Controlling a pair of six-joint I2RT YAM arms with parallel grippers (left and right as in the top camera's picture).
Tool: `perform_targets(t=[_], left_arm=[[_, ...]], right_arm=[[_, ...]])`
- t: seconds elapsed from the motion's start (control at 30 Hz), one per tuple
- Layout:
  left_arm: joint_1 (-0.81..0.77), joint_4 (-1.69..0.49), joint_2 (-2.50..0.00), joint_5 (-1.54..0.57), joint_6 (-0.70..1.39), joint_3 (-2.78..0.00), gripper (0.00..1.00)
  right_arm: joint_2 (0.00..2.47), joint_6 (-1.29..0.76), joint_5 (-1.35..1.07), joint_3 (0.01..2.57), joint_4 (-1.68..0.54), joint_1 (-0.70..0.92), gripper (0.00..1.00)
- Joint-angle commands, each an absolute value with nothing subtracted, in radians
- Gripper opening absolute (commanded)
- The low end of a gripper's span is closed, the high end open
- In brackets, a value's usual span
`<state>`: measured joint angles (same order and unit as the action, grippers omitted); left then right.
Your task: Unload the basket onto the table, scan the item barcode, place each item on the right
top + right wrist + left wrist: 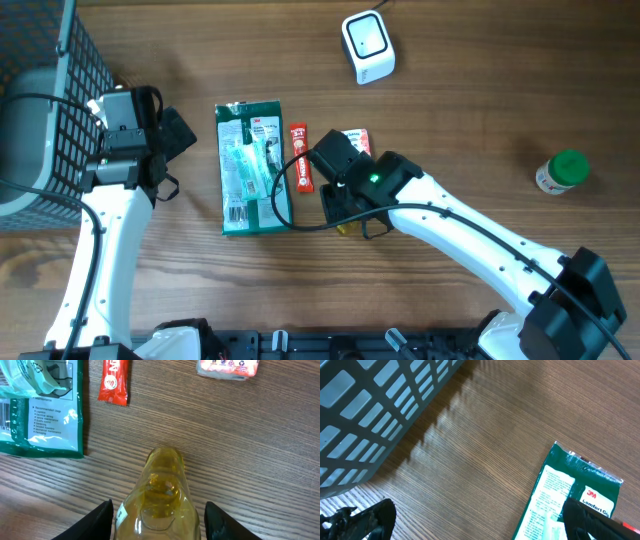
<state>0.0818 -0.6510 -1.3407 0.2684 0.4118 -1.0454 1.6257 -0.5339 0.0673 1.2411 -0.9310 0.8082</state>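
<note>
Right wrist view: right pincer point(159, 506) straddling a yellow bottle point(160, 485) on the wooden table point(260, 460).
Left pincer point(477, 510) gapes wide between the basket point(370, 420) and the green packet point(555, 495), holding nothing. Right pincer stands half open, its fingers point(102, 520) either side of the standing bottle with slim gaps showing, below the red sachet point(113, 382).

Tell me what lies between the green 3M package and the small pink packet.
The red sachet lies between the green package and the pink packet, apart from both. The right wrist view shows this most clearly.
</note>
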Motion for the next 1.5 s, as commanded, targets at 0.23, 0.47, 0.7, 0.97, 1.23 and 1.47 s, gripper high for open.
perform_targets(t=[0.23,0.47,0.7,0.97,1.23,1.47], left_arm=[[0.088,-0.651,-1.336,0.281,0.4,-1.054,1.0],[0.088,-0.651,-1.336,0.281,0.4,-1.054,1.0],[0.088,-0.651,-1.336,0.282,0.4,-1.054,1.0],[0.088,-0.651,-1.336,0.281,0.4,-1.054,1.0],[0.088,-0.651,-1.336,0.281,0.4,-1.054,1.0],[0.088,-0.651,-1.336,0.282,0.4,-1.054,1.0]], right_arm=[[1.633,-0.513,0.112,1.209,-0.913,0.804,0.47],[1.58,-0.493,0.116,1.272,-0.973,0.756,0.3],[1.483,-0.41,0.124,1.288,-1.028,0.6,0.3],[1.483,-0.365,0.12,1.251,-0.98,0.477,0.3],[1.487,-0.366,0.123,1.234,-0.955,0.471,0.31],[1.489,-0.366,0.124,1.19,-0.918,0.471,0.31]])
